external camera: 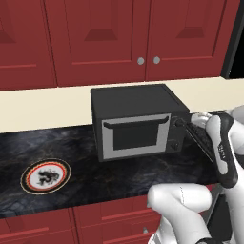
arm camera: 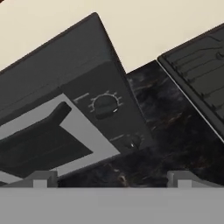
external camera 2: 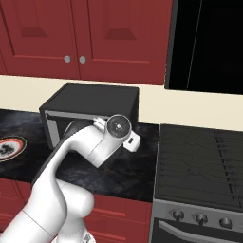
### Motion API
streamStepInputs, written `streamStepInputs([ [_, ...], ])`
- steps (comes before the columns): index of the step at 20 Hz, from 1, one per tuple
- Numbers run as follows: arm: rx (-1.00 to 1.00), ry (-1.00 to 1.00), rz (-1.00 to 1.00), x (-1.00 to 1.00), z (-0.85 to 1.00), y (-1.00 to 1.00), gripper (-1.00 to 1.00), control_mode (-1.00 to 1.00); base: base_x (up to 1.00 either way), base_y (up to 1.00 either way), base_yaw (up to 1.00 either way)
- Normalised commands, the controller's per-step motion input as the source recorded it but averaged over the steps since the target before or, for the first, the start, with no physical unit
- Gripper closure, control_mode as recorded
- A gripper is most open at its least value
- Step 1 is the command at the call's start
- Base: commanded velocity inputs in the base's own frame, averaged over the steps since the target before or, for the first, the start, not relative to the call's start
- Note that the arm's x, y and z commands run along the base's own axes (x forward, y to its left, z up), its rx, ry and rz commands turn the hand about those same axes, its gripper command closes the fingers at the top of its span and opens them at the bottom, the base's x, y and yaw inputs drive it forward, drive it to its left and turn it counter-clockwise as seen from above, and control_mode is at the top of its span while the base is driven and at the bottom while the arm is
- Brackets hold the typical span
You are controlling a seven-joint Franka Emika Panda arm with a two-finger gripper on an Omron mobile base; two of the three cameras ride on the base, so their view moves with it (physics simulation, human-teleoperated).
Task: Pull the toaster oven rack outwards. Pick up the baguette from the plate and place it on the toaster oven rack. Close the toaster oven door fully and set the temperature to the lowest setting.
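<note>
The claw point(arm camera: 112, 178) hangs with its two tips spread wide and nothing between them, a little off the toaster oven's point(external camera: 136, 121) front right corner. Straight ahead of it sits the upper dial point(arm camera: 105, 105) on the narrow control panel, with a smaller knob point(arm camera: 134, 141) below that, blurred and hard to read. To the dial's side lies the door point(external camera: 137, 135), shut flat against the front, its dark handle point(external camera: 137, 123) along the top edge. Beyond the claw's other side is the black stovetop point(external camera 2: 204, 161). Well apart on the dark counter point(external camera: 119, 174), past the oven, lies the plate point(external camera: 45, 175), bare of bread.
</note>
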Motion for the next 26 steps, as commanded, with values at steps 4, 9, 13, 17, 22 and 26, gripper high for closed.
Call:
streamStepInputs([
  [4, -0.08, -0.32, 0.06, 0.08, -0.36, 0.12, -1.00, -1.00, 0.00, 0.00, 0.00],
  [9, -0.09, -0.26, 0.06, -0.01, -0.86, 0.17, -1.00, -1.00, 0.00, 0.00, 0.00],
  [13, -0.05, -0.31, 0.08, -0.27, -0.73, 0.25, -1.00, -1.00, 0.00, 0.00, 0.00],
  [17, 0.00, -0.30, 0.01, 0.04, -0.38, 0.28, -1.00, -1.00, 0.00, 0.00, 0.00],
  [22, 0.00, -0.29, -0.04, 0.19, -0.01, 0.22, -1.00, -1.00, 0.00, 0.00, 0.00],
  [26, 0.00, -0.07, -0.07, 0.06, 0.00, 0.12, -1.00, -1.00, 0.00, 0.00, 0.00],
])
